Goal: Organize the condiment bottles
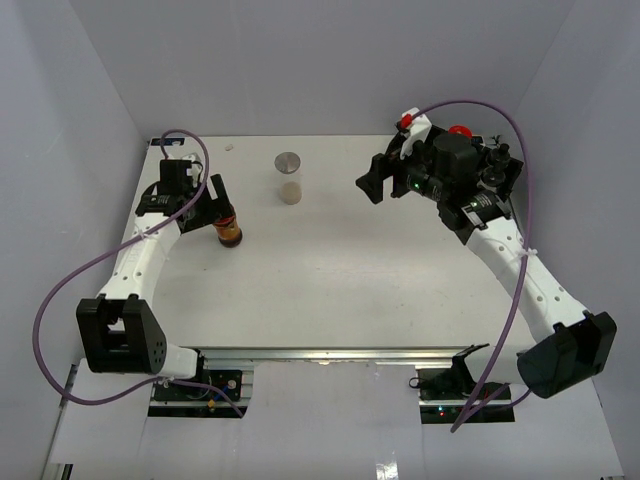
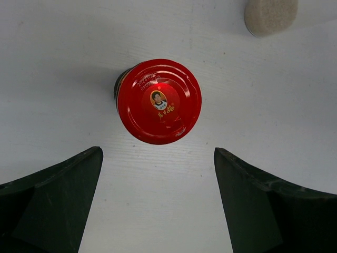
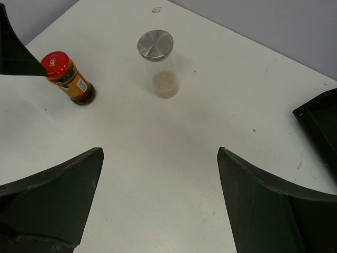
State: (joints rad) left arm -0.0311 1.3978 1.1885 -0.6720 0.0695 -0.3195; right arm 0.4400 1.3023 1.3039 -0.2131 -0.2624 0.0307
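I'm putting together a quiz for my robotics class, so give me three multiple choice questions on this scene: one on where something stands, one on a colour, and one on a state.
1. Where is the red-capped jar?
A) upright on the table, in its left half
B) stacked on another jar
C) lying on its side at the right edge

2. What colour is the lid of the clear jar?
A) red
B) grey
C) green

3. How are the left fingers set?
A) shut on the jar
B) open, gripping nothing
C) out of view

Answers:
1 A, it stands on the bare tabletop, left of the clear jar.
2 B, the flat lid looks like grey metal.
3 B, the left wrist view shows them wide apart, with the red cap beyond their tips.
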